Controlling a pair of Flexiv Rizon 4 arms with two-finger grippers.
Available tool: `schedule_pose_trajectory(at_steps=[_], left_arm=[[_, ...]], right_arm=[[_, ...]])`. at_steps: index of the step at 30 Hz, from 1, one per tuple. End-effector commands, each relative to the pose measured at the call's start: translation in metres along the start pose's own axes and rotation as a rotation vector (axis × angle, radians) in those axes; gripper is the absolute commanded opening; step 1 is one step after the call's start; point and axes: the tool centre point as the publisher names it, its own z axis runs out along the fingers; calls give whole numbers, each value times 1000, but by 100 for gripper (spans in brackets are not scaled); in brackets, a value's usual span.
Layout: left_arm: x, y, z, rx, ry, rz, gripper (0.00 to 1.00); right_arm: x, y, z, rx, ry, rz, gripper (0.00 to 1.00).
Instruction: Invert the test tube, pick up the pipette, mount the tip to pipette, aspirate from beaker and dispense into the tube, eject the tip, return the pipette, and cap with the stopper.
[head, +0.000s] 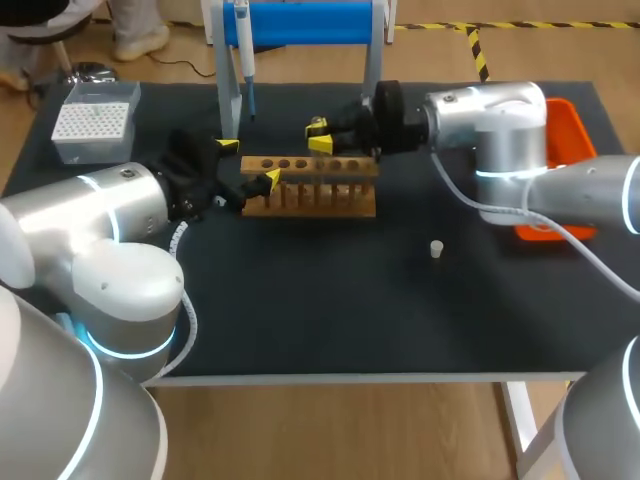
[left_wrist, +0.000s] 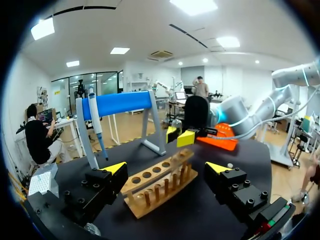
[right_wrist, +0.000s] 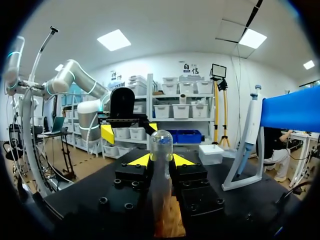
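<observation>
Edges: tip box (head: 95, 122) at the back-left corner of the worktop (head: 330, 320); orange tray (head: 568, 125) at the right edge, partly behind my right arm; stand (head: 310, 22) with a blue bar along the back edge.
Room: broad stretch of black worktop between the wooden rack (head: 310, 187) and the front edge; stopper (head: 436, 248) stands in it, right of middle, well apart from the rack.
Arms: left one enters from the left side, right one from the right; the two hands are near each other at the rack's left half.
Print: I can't make out any on the tip box.
Right hand (right_wrist: 161, 161): clamped on the test tube (right_wrist: 161, 145), one yellow tip each side. Tube upright, rounded end up, over the rack. I can't tell whether its lower end sits in a hole.
Left hand (head: 249, 163): fingers wide apart, gripping nothing. The rack's left end lies between and ahead of them; contact with the wood, can't tell.
Pipette (head: 244, 60): hangs on the stand, nozzle down, behind the rack's left end.
</observation>
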Motion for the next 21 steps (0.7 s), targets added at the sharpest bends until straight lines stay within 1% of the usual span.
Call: schedule_pose_trajectory(at_steps=[1,6,21], left_arm=[[-1,2,0,9,5,0,100],[-1,2,0,9,5,0,100],[-1,2,0,9,5,0,100]], right_arm=[[5,6,-3,8,-13,0,0],[5,12,-3,2,-20,22,0],[6,27,-3,4,-30,6,0]])
